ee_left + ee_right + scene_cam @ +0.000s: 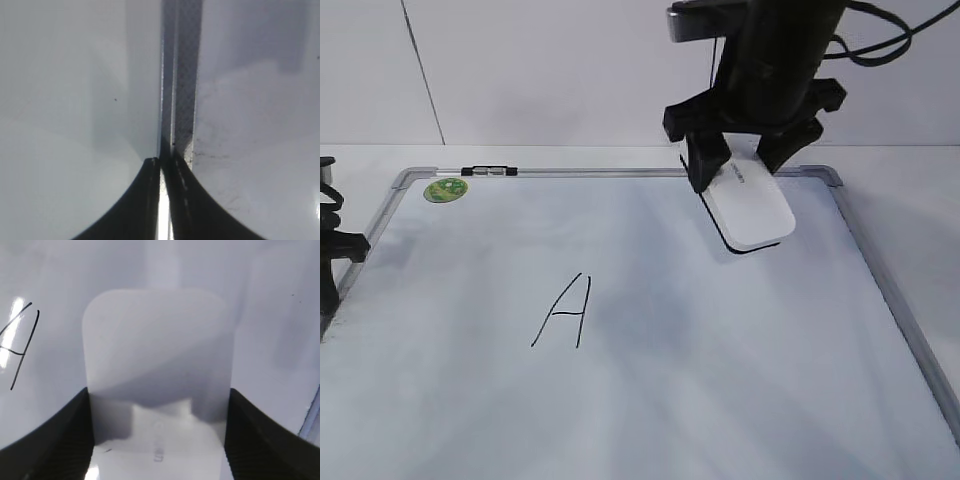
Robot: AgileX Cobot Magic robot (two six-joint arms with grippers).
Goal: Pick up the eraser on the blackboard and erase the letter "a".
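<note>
Eraser: the eraser point(750, 208) is over the board's far right, near the top frame; white top up, black felt edge showing underneath; it is held up clear of the surface; small grey print is on top, too blurred to read.
Right gripper: your right gripper point(743, 165) straddles the eraser's far end; one finger point(47, 442) lies against each long side, jaws narrowed to the eraser's width and gripping it.
Board: the board point(650, 400) is white with grey smearing across it; a grey frame runs round the edge; a green sticker point(446, 189) sits at the far left corner.
Marks: a capital "A" point(564, 313) stands left of centre, well apart from the eraser; you will find no lowercase "a" visible in any view.
Left gripper: your left gripper point(163, 172) hangs over the board's left frame rail; its fingers are pressed together with nothing between them.
</note>
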